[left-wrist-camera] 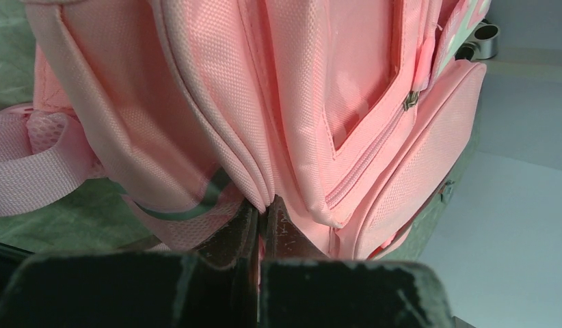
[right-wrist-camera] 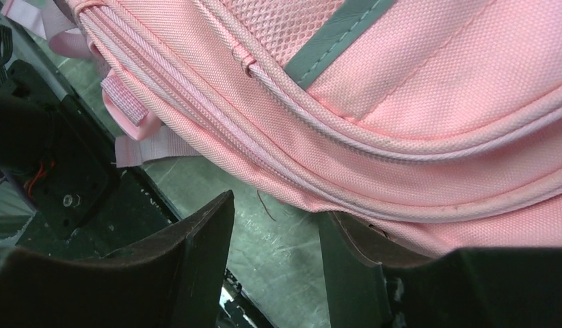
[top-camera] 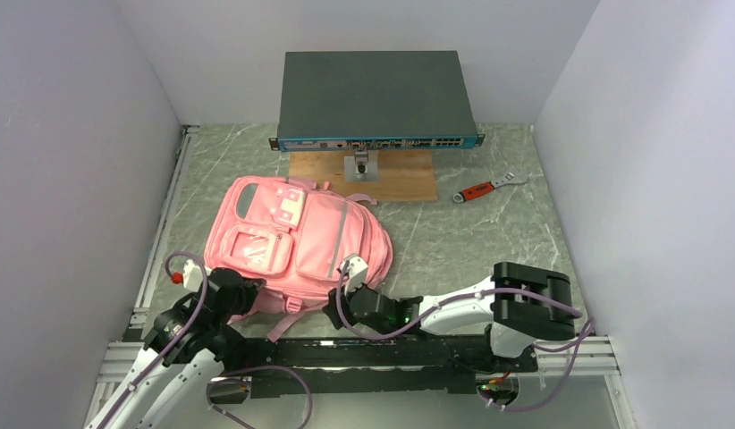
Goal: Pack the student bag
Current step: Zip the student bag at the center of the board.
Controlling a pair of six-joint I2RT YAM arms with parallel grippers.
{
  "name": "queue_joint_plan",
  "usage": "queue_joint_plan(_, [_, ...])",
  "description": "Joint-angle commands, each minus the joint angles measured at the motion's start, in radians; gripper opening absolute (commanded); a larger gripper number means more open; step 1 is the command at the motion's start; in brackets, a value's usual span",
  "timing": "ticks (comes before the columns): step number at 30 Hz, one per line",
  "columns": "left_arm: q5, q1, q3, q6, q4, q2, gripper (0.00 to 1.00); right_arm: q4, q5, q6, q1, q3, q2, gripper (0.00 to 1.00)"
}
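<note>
Subject: the student bag point(top-camera: 292, 246), lying flat on the marbled table point(top-camera: 489, 241) with its front pockets up. Its near edge is against both claws. Its length appears to run roughly left to right in front of the arm bases, but the soft outline makes this uncertain.

Left gripper point(left-wrist-camera: 264, 208): fingers pressed together. The tips are driven into the fold where two pink panels meet, so the bag is directly ahead of the tips and rises above them. I cannot tell whether any fabric is caught between the pads. A zip pull point(left-wrist-camera: 409, 100) sits further ahead, off to the right-finger side and not in contact.

Right gripper point(right-wrist-camera: 277, 208): fingers spread, with bare table showing in the gap. The bag's piped edge crosses just ahead of the gap and overhangs the right-hand finger, which appears to touch it from below. The left-hand finger is clear of the fabric.

Judgement: the left claw is the more engaged. Any opening move depends on the right claw shifting toward its right-finger side to get the edge between its fingers.

Markings: no brand or label can be read on the bag. The network switch point(top-camera: 373, 98) beyond it has a blue port strip, with lettering too small to read. The red-handled wrench point(top-camera: 485, 188) lies well apart.
</note>
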Motion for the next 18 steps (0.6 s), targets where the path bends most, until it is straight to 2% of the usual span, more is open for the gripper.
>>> queue_joint_plan(1, [0.133, -0.01, 0.009, -0.05, -0.007, -0.011, 0.0, 0.231, 0.08, -0.033, -0.003, -0.034, -0.023, 0.5])
queue_joint_plan(3, [0.134, -0.009, 0.008, -0.05, 0.0, -0.015, 0.0, 0.302, 0.035, -0.055, -0.003, -0.041, -0.003, 0.45])
queue_joint_plan(6, [0.136, -0.01, 0.011, -0.046, 0.006, -0.011, 0.0, 0.284, 0.009, -0.064, -0.003, -0.006, 0.033, 0.33])
queue_joint_plan(8, [0.134, -0.01, 0.013, -0.043, 0.002, -0.005, 0.0, 0.302, -0.003, -0.072, -0.003, -0.003, 0.046, 0.29])
queue_joint_plan(18, [0.134, -0.01, -0.003, -0.05, 0.005, -0.018, 0.0, 0.351, -0.005, -0.116, 0.004, -0.001, 0.074, 0.26])
